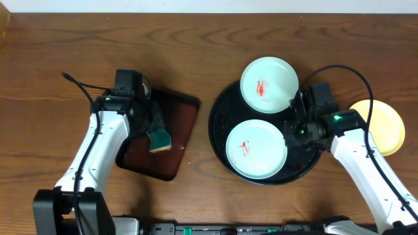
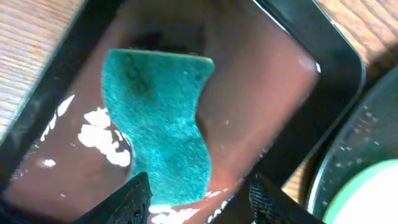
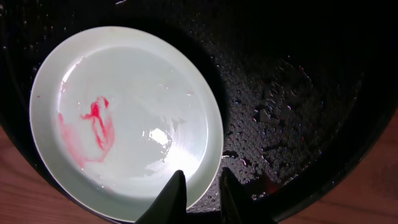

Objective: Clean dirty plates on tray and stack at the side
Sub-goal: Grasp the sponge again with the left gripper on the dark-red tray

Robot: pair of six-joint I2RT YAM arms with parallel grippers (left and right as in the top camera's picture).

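Where the right gripper (image 3: 202, 179) hovers over the task's things, we see its jaws drawn close together. The rim of the front plate (image 3: 124, 118) lies well below the narrow gap between them. One finger is over the plate's inside and the other over the wet black tray (image 3: 298, 93), so we read it as a hover above that rim. This pale mint plate lies on the tray's near half and bears a red-orange smear left of its centre in the wrist view. Beyond it is the back plate (image 1: 269, 83), also mint with a red smear in the middle. It sits at the tray's far edge and reaches out past the rim. The two are not stacked. Right of the tray, on the bare wood tabletop (image 1: 196, 39), rests the yellow plate (image 1: 382, 124). It is partly covered by the right arm and shows no smear that we can make out.

On the other side, the left gripper (image 2: 200, 182) holds its jaws spread wider than the teal sponge (image 2: 158, 134), whose end lies between the fingertips. We see no squeeze on it. The sponge lies flat on the wet maroon tray (image 2: 261, 93) among white foamy patches, and the overhead view shows its yellow edge. That rectangular tray sits just left of the black tray, with a strip of tabletop between them.
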